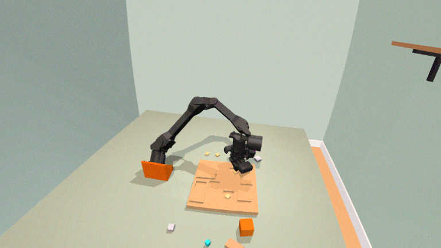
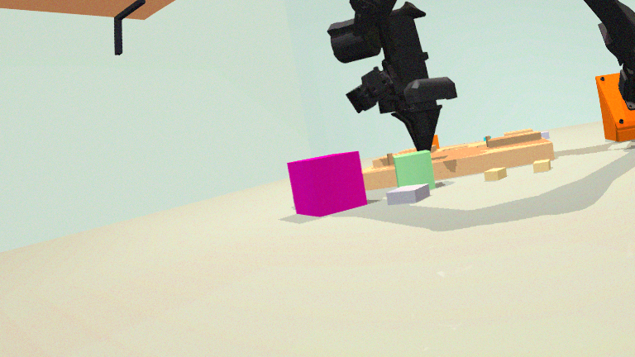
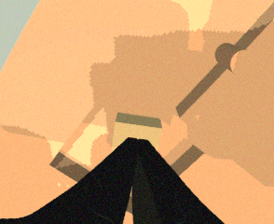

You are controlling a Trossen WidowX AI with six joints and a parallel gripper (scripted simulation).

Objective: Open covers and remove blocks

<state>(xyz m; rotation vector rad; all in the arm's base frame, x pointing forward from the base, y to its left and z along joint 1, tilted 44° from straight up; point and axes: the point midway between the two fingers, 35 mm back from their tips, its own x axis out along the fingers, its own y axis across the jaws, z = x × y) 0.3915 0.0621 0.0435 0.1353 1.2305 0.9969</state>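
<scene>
Shut with nothing between its fingers, the end effector (image 1: 238, 169) (image 2: 424, 148) (image 3: 136, 147) points down at the block (image 1: 235, 172) (image 3: 137, 133) on the board's (image 1: 221, 204) (image 2: 496, 161) (image 3: 20, 187) far side, and descending unopened could press or wedge it against its well.

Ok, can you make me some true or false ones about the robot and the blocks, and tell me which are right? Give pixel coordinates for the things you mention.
The tool's (image 1: 236, 170) (image 2: 424, 149) (image 3: 138, 139) fingers are spread wide apart. False: they are shut together.

Two little yellow blocks (image 1: 207, 153) (image 1: 217, 154) (image 2: 495, 173) (image 2: 541, 165) sit on the table beside the board (image 1: 222, 209) (image 2: 491, 161) (image 3: 48, 61). True.

The pink box (image 2: 327, 184) is on top of the board. False: it stands on the table.

The orange cube (image 1: 246, 227) (image 2: 436, 141) is on the table, off the board. True.

The tool is high above the board. False: its tip is down close to it.
</scene>
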